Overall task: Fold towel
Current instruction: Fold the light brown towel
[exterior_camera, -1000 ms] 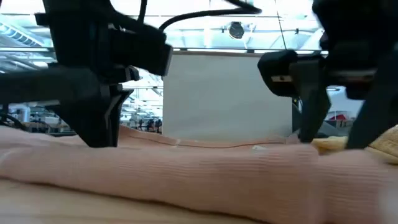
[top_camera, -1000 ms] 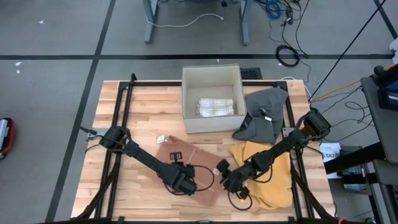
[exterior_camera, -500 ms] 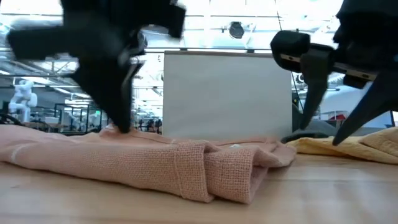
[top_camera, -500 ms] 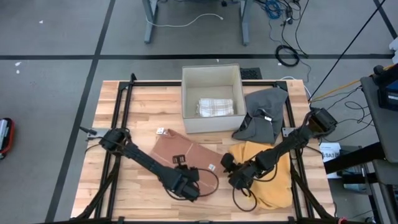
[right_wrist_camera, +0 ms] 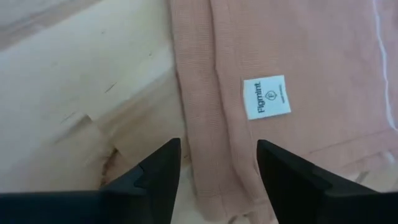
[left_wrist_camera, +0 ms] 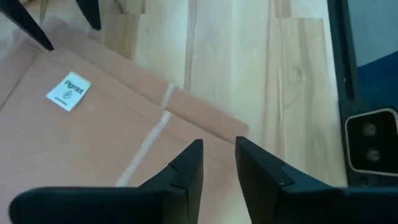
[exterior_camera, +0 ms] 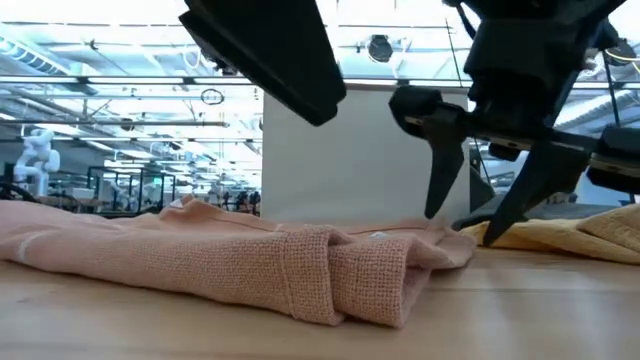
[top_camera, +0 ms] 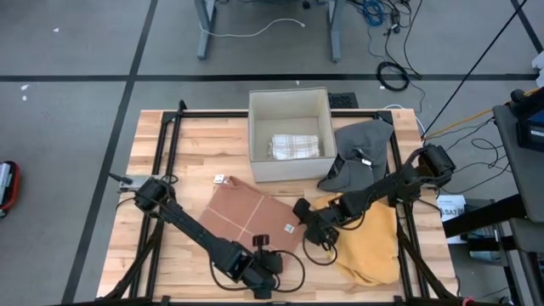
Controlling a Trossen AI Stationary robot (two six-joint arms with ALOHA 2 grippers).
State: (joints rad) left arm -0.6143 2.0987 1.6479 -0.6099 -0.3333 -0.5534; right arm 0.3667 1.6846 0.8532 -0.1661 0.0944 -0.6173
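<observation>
- Towel (top_camera: 248, 214) lies flat on the table in front of the box (top_camera: 289, 134), pink, folded at least once, label up near its right edge
- My right gripper (top_camera: 304, 231) sits at that right edge, jaws apart, holding nothing
- My left gripper (top_camera: 262, 270) is at the near edge, jaws a narrow gap apart, nothing between them as far as I can tell
- Step: between folds, I judge, both sides let go
- Next: regrip one edge, both grippers, carry it over for another fold, corners matched
</observation>
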